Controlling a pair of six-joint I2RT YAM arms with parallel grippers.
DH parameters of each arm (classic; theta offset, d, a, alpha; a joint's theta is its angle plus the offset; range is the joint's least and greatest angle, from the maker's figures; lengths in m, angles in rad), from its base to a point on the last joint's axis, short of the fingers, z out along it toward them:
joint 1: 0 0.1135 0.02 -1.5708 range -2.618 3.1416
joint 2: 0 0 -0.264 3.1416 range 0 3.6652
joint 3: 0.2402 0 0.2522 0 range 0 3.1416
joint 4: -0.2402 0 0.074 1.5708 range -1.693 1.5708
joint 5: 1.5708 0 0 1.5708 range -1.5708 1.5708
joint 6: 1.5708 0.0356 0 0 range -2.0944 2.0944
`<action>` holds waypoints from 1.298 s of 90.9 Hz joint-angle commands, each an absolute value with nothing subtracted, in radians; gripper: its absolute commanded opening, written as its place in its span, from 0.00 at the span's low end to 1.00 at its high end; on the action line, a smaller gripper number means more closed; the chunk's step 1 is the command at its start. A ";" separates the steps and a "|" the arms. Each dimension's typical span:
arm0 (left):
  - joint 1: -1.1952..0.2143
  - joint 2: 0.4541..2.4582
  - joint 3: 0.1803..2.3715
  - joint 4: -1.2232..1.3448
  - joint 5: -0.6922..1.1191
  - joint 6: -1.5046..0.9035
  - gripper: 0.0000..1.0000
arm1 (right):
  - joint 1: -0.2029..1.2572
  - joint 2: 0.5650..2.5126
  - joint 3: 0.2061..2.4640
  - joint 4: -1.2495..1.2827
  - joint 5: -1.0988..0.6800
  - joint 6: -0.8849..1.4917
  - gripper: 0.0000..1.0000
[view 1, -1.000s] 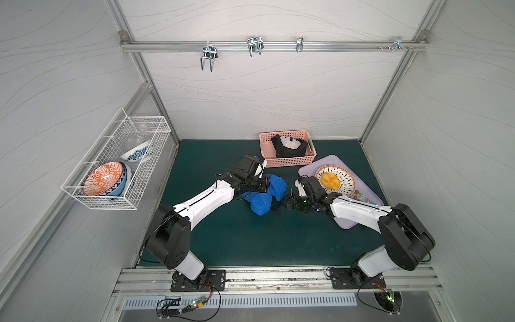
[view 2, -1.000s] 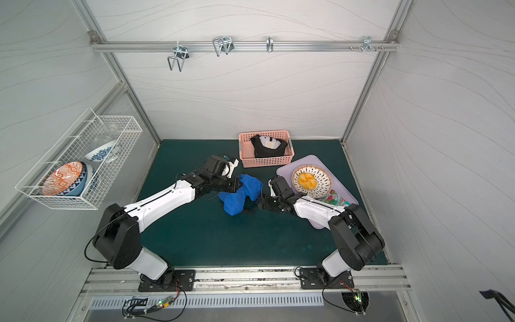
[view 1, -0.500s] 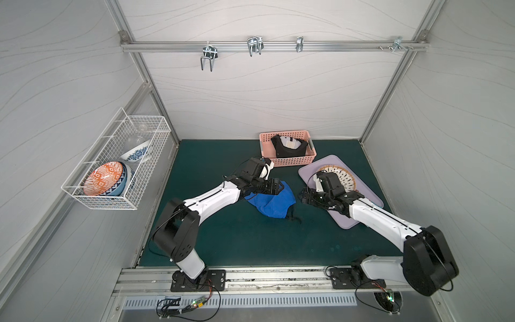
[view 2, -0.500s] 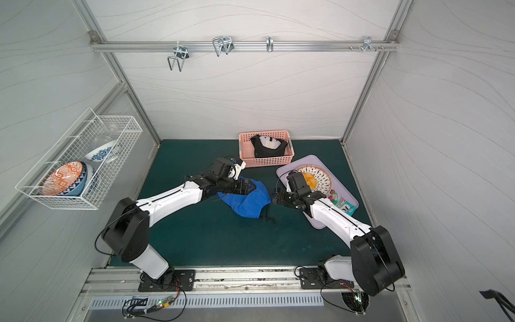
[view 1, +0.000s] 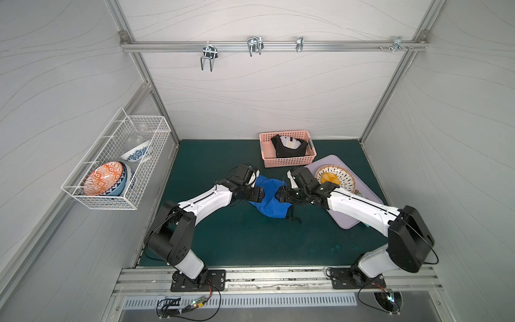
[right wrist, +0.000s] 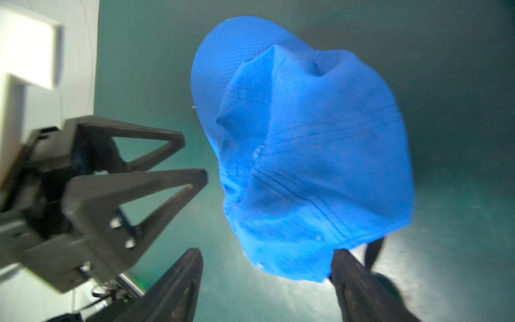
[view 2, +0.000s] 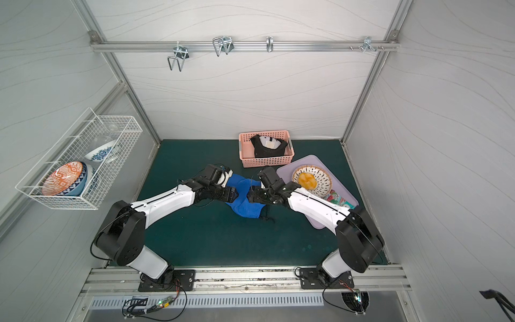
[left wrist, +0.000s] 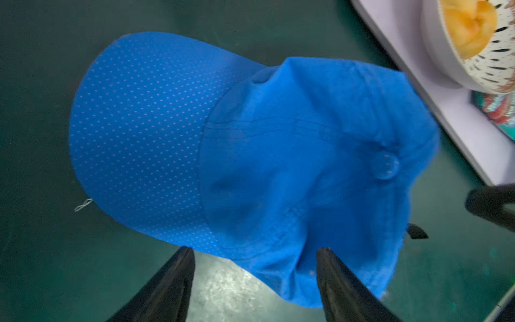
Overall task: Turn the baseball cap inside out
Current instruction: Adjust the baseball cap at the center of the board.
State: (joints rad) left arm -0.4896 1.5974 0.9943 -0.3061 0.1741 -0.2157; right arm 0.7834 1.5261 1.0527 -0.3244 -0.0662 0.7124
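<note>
Blue cap (view 1: 271, 202) on desk (view 1: 237, 237) between left hand (view 1: 260, 194) and right hand (view 1: 279, 195), both spread open, gripping nothing.

cap (view 1: 271, 199): no longer bunched, now spread flat between the grippers
left gripper (view 1: 261, 194): let go, jaws now apart at cap's edge
right gripper (view 1: 279, 196): drew off, then back beside cap

There are two arms, a left arm (view 1: 206, 202) and a right arm (view 1: 359, 207). Caps number two: one blue cap (view 1: 271, 200) and one black cap (view 1: 289, 150). Baskets number two: one pink basket (view 1: 287, 163) and one wire basket (view 1: 97, 199). At least three bowls show: an orange bowl (view 1: 103, 178), a blue bowl (view 1: 124, 184) and a white bowl (view 1: 138, 152). There is one tray (view 1: 331, 161), one plate (view 1: 347, 179), one rail (view 1: 334, 46) and four hooks (view 1: 207, 57) (view 1: 254, 46) (view 1: 299, 43) (view 1: 397, 44).
</note>
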 commanded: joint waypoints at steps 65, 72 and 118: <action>-0.164 1.688 0.999 -0.229 0.496 -0.208 1.00 | 0.741 1.641 1.135 -0.425 -0.085 0.603 0.00; -0.136 1.760 1.049 -0.251 0.592 -0.179 0.99 | 0.711 1.621 1.118 -0.421 -0.145 0.552 0.00; -0.132 2.039 1.207 -0.145 0.889 -0.258 0.61 | 0.604 1.618 1.108 -0.443 -0.320 0.351 0.00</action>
